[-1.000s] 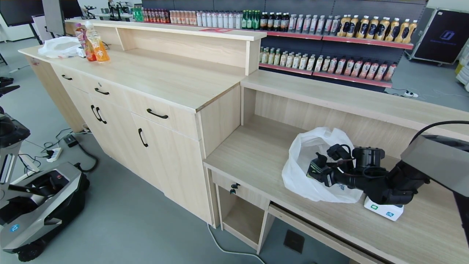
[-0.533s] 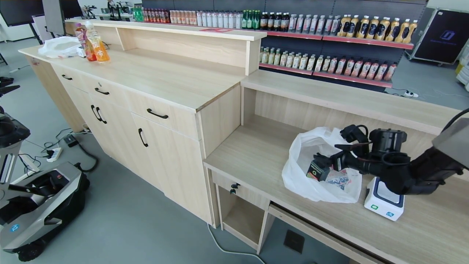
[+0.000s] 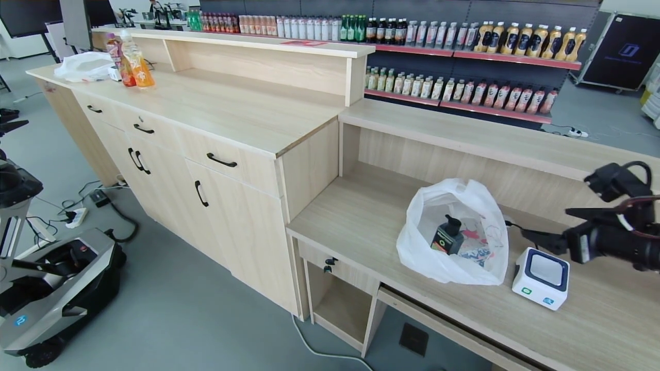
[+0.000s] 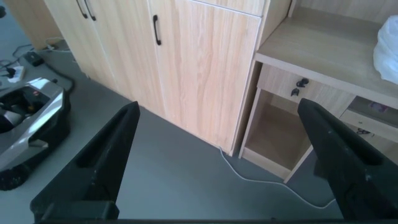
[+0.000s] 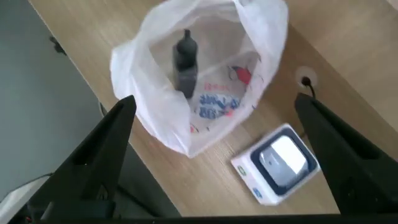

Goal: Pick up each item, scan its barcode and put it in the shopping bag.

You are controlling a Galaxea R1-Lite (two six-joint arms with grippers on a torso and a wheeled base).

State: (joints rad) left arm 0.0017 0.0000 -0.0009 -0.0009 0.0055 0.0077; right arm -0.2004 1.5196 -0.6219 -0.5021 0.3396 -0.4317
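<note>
While the dark bottle [image 3: 447,236] stands in the white bag [image 3: 420,252], the right gripper [image 3: 544,224] hangs near it, over the scanner [image 3: 541,277], jaws wide and empty (the drop looks done). Next, probably, fetch another item, perhaps the bottles [image 3: 131,62] on the far counter [image 3: 232,111].

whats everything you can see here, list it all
bag: 1, white, open, on the low desk
bottle: 1, dark, upright in the bag
red and blue print: beside the bottle; on the bag or on a packet, cannot tell
scanner: 1, white, on the desk beside the bag
counter bottles: 2, orange and pink, far end of the high counter
far bag: 1, white, next to those bottles
shelf bottles: many, mixed colours, two red shelves behind
left gripper: open, over the floor by the cabinet
right gripper: open, empty, above the scanner
</note>
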